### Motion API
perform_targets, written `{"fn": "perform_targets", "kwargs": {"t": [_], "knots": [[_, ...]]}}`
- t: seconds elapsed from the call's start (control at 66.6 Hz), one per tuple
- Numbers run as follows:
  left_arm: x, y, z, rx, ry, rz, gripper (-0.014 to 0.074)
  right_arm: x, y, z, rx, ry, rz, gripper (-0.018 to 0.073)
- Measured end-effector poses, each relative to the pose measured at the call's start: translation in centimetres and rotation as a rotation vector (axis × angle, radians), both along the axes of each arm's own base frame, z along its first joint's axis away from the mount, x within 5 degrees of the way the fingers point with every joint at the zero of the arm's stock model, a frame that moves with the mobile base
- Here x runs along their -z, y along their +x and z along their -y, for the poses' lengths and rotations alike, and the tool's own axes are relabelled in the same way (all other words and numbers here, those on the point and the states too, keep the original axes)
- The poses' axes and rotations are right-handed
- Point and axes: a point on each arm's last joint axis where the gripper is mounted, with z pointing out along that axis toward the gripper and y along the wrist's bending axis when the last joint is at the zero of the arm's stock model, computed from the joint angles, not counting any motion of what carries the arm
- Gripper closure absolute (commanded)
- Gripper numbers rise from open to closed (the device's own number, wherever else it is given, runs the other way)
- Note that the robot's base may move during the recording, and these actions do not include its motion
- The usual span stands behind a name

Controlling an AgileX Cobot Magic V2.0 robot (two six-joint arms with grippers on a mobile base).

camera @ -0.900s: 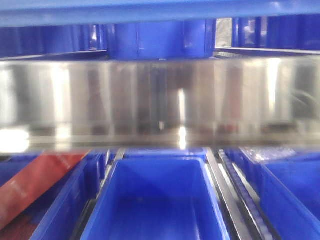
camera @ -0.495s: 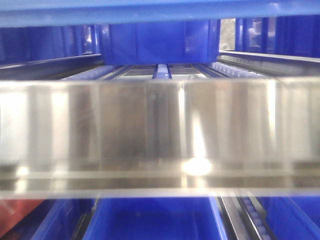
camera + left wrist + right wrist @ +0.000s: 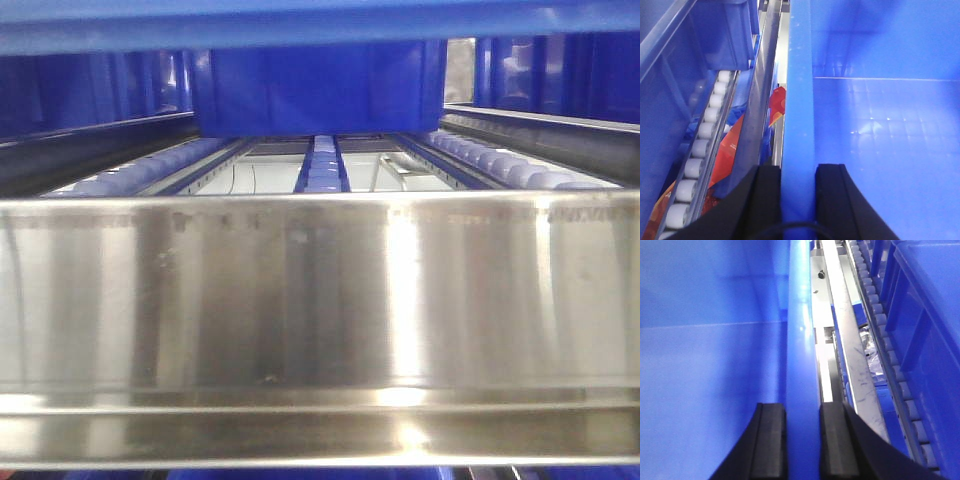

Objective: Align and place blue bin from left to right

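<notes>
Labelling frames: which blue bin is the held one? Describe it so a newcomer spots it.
Start at the rack's white roller tracks, crowded with neighbouring bins. The blue bin lies between two tracks, open-topped and empty. Only its side rims are clamped: left gripper on one, right gripper on the other.

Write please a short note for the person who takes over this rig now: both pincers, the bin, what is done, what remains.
Pincers: the left pincer is shut on the left rim of the blue bin; the right pincer is shut on its right rim.
Bin: empty, held between both arms; whether it is lifted cannot be told.
Front view: behind the steel beam, a second bin stands at the far end of the roller lane.
Done: two-arm grasp.
Left: probably set the bin in line, then release.
</notes>
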Motion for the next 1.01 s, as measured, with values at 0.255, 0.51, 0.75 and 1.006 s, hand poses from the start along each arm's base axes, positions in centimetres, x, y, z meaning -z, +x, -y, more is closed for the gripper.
{"fn": "perform_targets", "kwargs": {"t": [0.255, 0.51, 0.75, 1.006], "knots": [[0.00, 0.00, 0.00, 0.000, 0.000, 0.000, 0.0707, 0.00, 0.00, 0.00, 0.000, 0.000, 0.000, 0.0637], [0.00, 0.00, 0.00, 0.000, 0.000, 0.000, 0.0707, 0.00, 0.00, 0.00, 0.000, 0.000, 0.000, 0.0637], [0.00, 0.00, 0.00, 0.000, 0.000, 0.000, 0.0707, 0.00, 0.00, 0.00, 0.000, 0.000, 0.000, 0.0637], [0.00, 0.00, 0.00, 0.000, 0.000, 0.000, 0.0707, 0.00, 0.00, 0.00, 0.000, 0.000, 0.000, 0.0637]]}}
